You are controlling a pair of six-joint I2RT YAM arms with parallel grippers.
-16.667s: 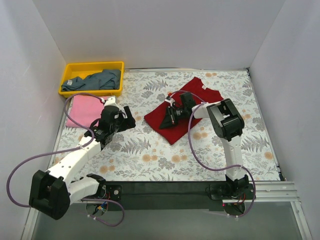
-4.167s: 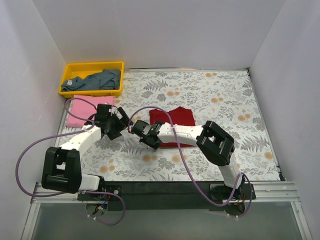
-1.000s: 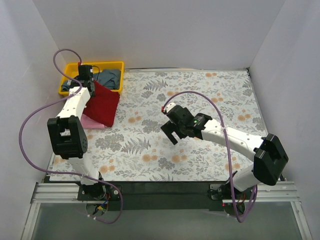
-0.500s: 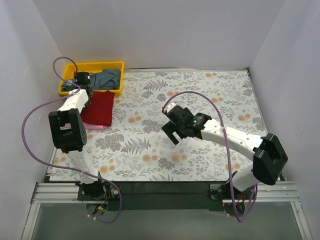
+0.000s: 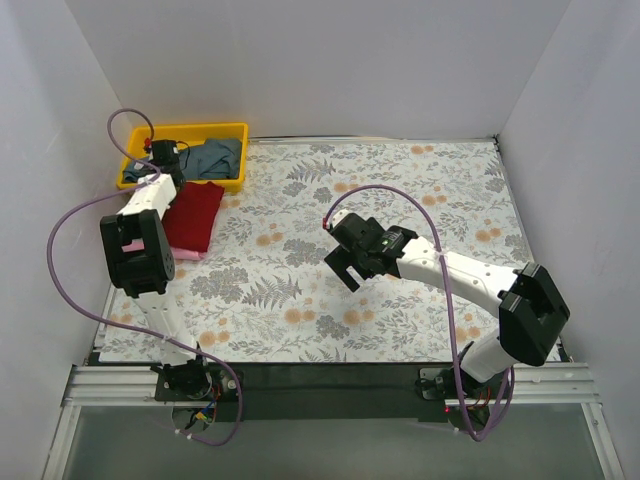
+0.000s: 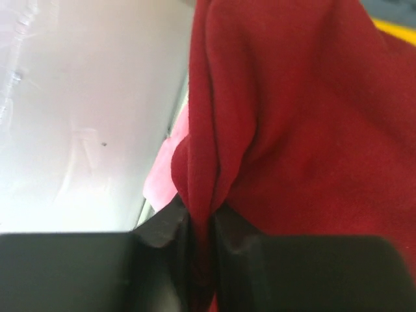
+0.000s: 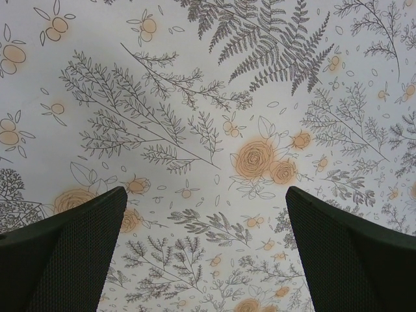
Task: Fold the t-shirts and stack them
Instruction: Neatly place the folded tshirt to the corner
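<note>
Left pincer point(image 6: 200, 224) clenched on a fold of the dark red t-shirt point(image 5: 193, 215), at the table's point(image 5: 430, 190) far-left corner, just beside the yellow bin point(image 5: 200, 128). Red shirt lies over the pink t-shirt point(image 5: 186, 254). Blue-grey t-shirt point(image 5: 214, 156) is in the bin. Right pincer point(image 7: 207, 195) released, jaws wide, above mid-table, holding nothing.

left arm point(image 5: 143, 198) reaches far back, left hand point(image 6: 201, 244) pinched on the dark red t-shirt point(image 6: 312, 130); right hand point(image 7: 207, 253) hangs wide open.
</note>
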